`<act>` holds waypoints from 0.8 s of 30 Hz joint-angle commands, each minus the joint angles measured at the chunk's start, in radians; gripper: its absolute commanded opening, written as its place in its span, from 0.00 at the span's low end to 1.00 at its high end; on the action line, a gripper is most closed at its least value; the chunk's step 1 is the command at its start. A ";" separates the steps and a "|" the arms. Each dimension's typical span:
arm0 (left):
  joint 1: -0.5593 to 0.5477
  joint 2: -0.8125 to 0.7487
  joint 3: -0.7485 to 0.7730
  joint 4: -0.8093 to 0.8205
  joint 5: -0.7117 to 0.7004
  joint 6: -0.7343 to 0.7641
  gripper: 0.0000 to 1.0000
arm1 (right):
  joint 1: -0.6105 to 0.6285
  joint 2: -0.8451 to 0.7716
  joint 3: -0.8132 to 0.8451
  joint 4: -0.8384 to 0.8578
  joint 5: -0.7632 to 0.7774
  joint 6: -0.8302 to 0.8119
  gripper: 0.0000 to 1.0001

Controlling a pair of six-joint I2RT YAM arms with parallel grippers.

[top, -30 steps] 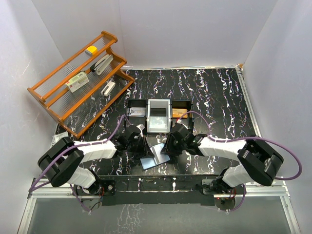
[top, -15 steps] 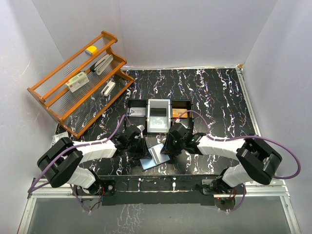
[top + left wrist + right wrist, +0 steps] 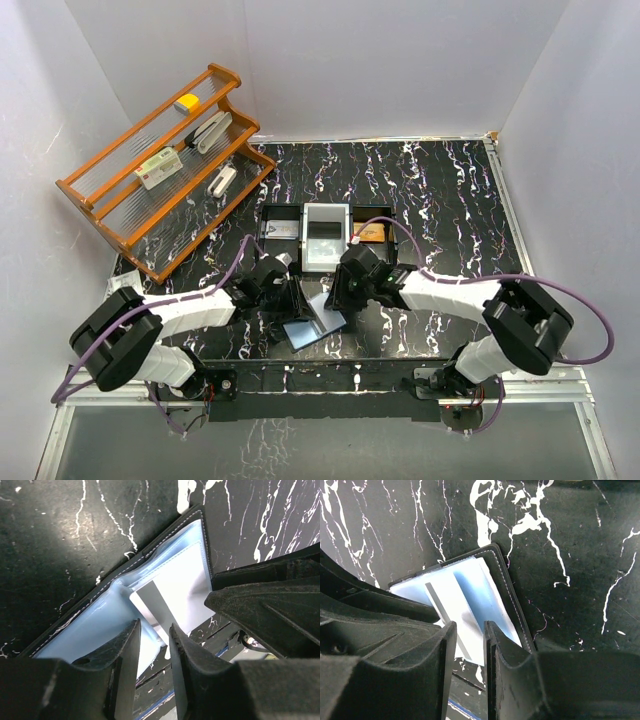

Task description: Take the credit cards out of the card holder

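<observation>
Left hand (image 3: 152,630) and right hand (image 3: 470,626) part open at open card holder (image 3: 172,567), tray (image 3: 264,213) behind, rack (image 3: 150,200) left

Table (image 3: 440,190): black top, white marbling. On it: wooden rack (image 3: 160,170) at far left, set at an angle; black tray (image 3: 300,238) mid-table; card holder (image 3: 312,325) open just in front of the tray, blue-grey inside up.

Robot lab, white booth walls (image 3: 380,60), alu frame (image 3: 320,398)
</observation>
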 commanded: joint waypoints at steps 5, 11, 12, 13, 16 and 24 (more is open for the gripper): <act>-0.004 -0.029 -0.030 -0.012 -0.035 -0.052 0.36 | 0.002 0.093 0.061 -0.021 -0.010 -0.052 0.23; -0.005 -0.021 -0.057 0.029 -0.040 -0.090 0.33 | 0.002 0.072 -0.009 0.013 -0.033 0.006 0.04; -0.005 -0.017 -0.061 0.045 -0.038 -0.096 0.31 | 0.002 0.061 -0.027 0.026 -0.037 0.021 0.01; -0.005 -0.016 -0.065 0.059 -0.036 -0.101 0.28 | 0.002 0.049 -0.054 0.036 -0.042 0.036 0.00; -0.005 -0.020 -0.081 0.108 -0.030 -0.115 0.20 | 0.002 0.019 -0.106 0.054 -0.050 0.074 0.00; -0.004 0.000 -0.026 0.148 0.058 -0.017 0.00 | 0.002 -0.069 -0.176 0.038 0.003 0.138 0.00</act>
